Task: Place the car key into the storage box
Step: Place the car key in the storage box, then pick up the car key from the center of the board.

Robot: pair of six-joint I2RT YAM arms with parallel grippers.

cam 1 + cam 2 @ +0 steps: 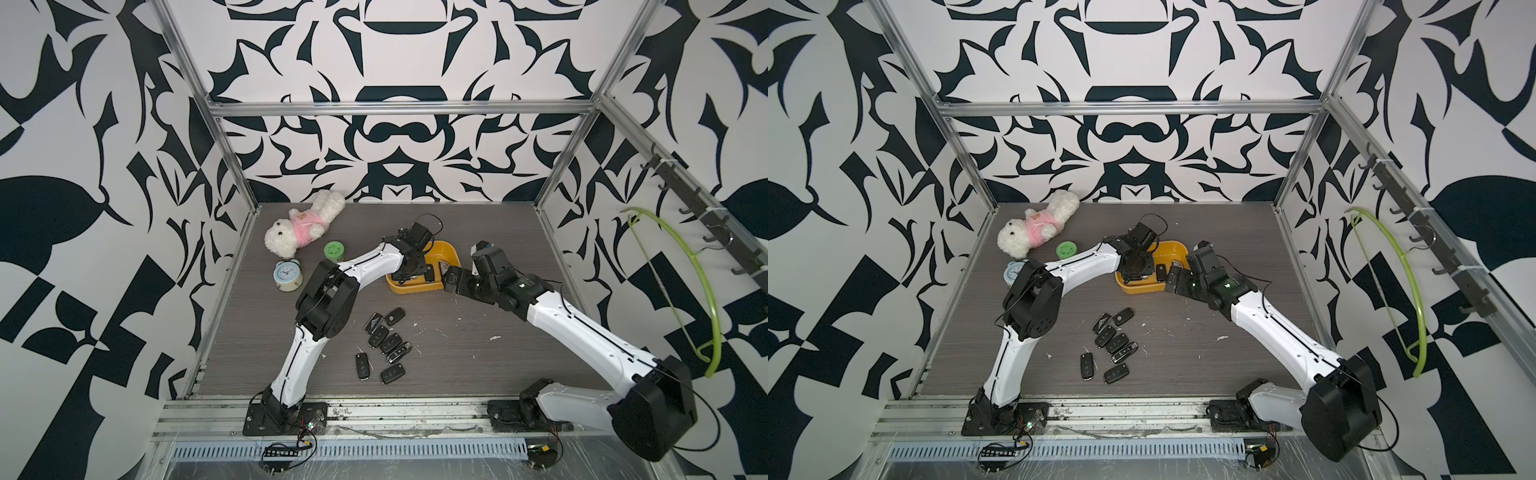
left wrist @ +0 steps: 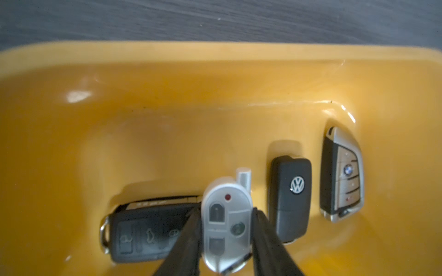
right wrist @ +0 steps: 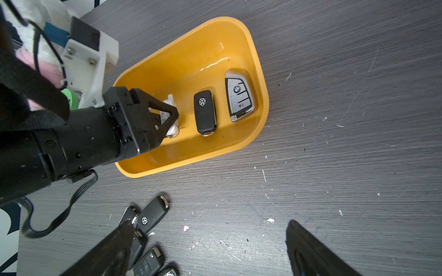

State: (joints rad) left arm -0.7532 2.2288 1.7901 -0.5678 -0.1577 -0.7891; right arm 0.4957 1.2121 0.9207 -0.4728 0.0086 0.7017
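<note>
Silver car key (image 2: 226,224) | between left jaws | inside yellow storage box (image 2: 215,95)

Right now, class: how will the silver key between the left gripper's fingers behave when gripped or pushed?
The silver key looks hard-shelled and smooth: probably stiff, perhaps slippery. It is flat, so it should slide, not roll. It seems to lie partly on a black key, so it might rock.
</note>
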